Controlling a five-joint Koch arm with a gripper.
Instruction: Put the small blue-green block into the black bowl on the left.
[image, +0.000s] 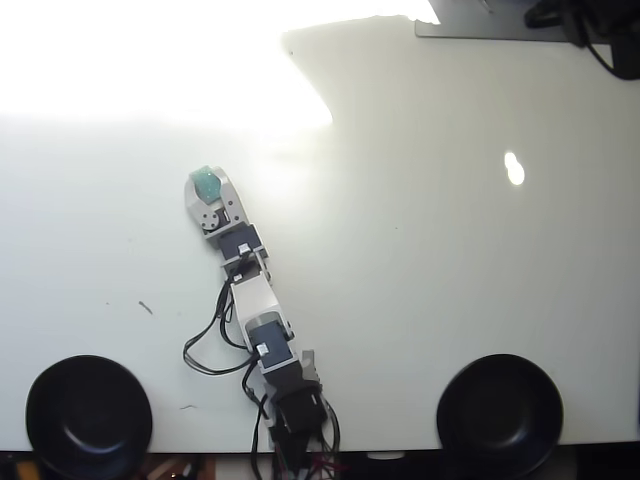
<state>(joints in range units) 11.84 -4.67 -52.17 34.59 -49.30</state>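
Note:
A small blue-green block shows in the overhead view at the tip of my gripper, left of the table's middle. The white jaws sit snug on both sides of the block and appear shut on it. I cannot tell whether the block rests on the table or is lifted. The arm reaches up and to the left from its base at the bottom edge. A black bowl stands at the bottom left, well below the gripper and to its left. It looks empty.
A second black bowl stands at the bottom right. The white table is washed out by glare at the top left. Black cables loop beside the arm. Dark equipment sits at the top right corner.

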